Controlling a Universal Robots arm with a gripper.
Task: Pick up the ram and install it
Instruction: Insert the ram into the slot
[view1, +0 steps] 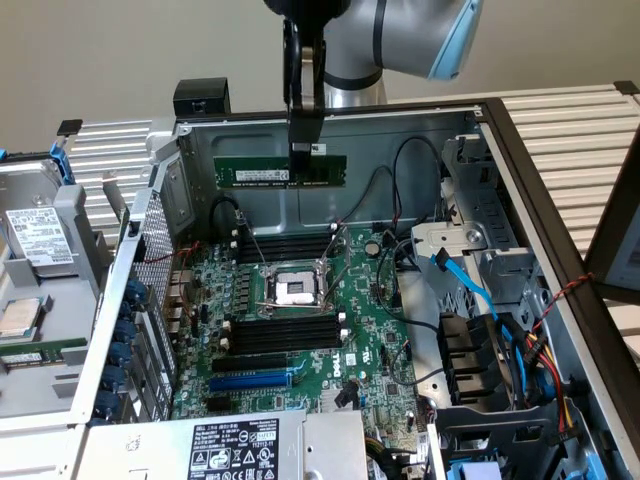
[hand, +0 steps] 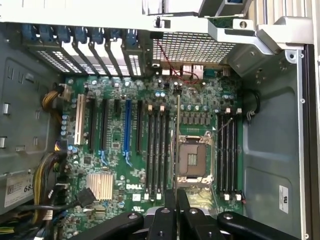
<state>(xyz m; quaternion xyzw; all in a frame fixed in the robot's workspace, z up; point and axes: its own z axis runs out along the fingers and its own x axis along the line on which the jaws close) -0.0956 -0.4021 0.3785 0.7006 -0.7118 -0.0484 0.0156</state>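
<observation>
Exterior view — claw (view1: 303, 150) clamps the ram (view1: 250, 172) above the motherboard (view1: 375, 350), beige wall (view1: 100, 50) behind.

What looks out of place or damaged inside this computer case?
Nothing looks damaged or spilled. The ram hangs level above the motherboard, gripped by the end effector. Only the CPU socket stands out: bare, with no cooler on it.

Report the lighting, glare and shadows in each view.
Exterior view: soft, even light; the gripper holding the ram looks dark. Wrist view: glare whitens the metal bracket; the case panel beside the motherboard is dim.
</observation>
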